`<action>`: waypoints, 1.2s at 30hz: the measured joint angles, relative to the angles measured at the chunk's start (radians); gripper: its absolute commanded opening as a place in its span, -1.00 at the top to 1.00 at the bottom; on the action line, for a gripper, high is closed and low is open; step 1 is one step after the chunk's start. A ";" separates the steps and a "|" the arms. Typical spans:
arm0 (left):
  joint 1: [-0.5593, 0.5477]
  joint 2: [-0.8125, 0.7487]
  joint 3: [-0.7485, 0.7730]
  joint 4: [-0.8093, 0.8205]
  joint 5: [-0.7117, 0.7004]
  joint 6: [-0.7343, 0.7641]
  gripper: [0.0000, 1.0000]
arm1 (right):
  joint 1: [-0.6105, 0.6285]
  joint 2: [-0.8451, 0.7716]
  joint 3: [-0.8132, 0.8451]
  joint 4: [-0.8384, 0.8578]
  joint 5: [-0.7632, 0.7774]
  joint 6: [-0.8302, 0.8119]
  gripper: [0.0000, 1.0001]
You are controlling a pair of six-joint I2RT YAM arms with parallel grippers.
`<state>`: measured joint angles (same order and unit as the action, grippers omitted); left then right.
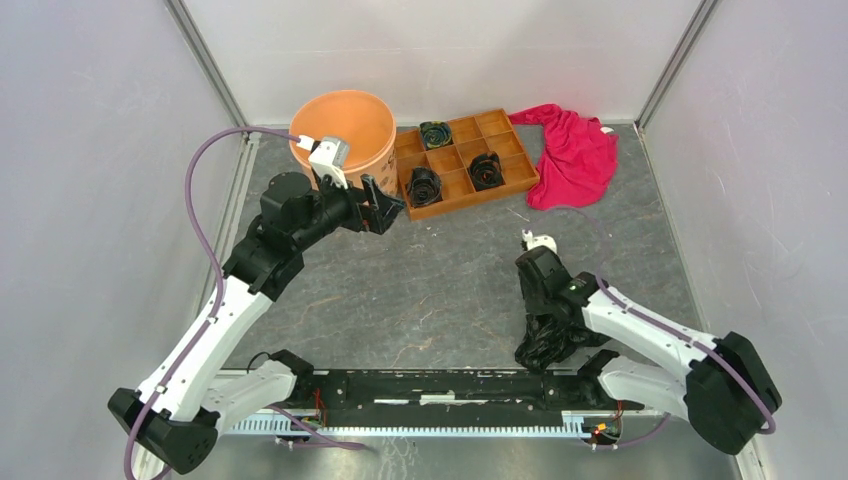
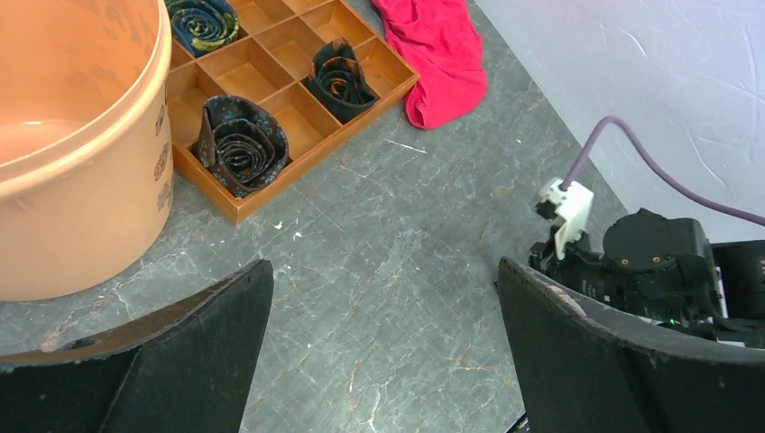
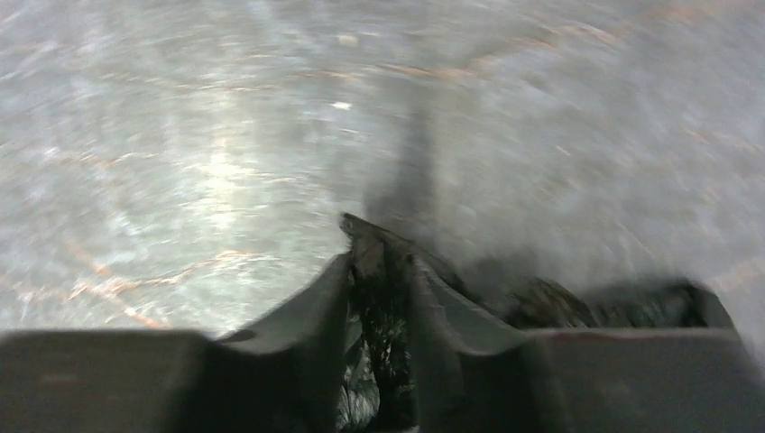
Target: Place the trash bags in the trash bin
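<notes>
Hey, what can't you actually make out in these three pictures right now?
Trash bag: right wrist view, motion blur and the right gripper pinching it hide its shape.
Bin: left wrist view, cut off by the top and left edges; marks on its wall too small to read.
Red cloth: left wrist view, cut off by the top edge.

The right gripper (image 1: 547,326) is down on the crumpled trash bag (image 1: 532,355), well apart from the trash bin (image 1: 345,125) at far left.
</notes>
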<state>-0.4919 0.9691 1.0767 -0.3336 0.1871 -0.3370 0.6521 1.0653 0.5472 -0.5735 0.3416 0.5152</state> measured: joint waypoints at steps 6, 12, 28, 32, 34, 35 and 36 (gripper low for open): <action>0.000 -0.005 -0.004 0.000 0.000 0.000 -1.00 | 0.007 0.093 -0.011 0.243 -0.248 -0.101 0.99; 0.000 -0.009 -0.018 0.011 -0.001 0.000 -0.99 | 0.068 0.259 0.220 0.401 -0.451 -0.152 0.99; 0.000 -0.224 -0.210 -0.045 -0.037 -0.169 -1.00 | 0.246 0.127 0.053 0.639 -0.710 -0.177 -0.04; 0.000 -0.201 -0.294 -0.043 -0.005 -0.254 -1.00 | 0.330 0.118 0.071 0.595 -0.678 -0.208 -0.63; 0.002 -0.173 -0.335 -0.036 0.023 -0.298 -1.00 | 0.349 0.079 0.085 0.550 -0.631 -0.239 -0.77; 0.002 -0.161 -0.357 -0.029 0.036 -0.317 -1.00 | 0.351 0.049 0.085 0.532 -0.605 -0.252 -0.81; 0.002 -0.152 -0.382 -0.016 0.053 -0.339 -1.00 | 0.351 0.011 0.085 0.510 -0.575 -0.266 -0.84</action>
<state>-0.4904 0.8169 0.6945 -0.3500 0.2401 -0.6758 1.0035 1.0763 0.6323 -0.0635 -0.2337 0.2489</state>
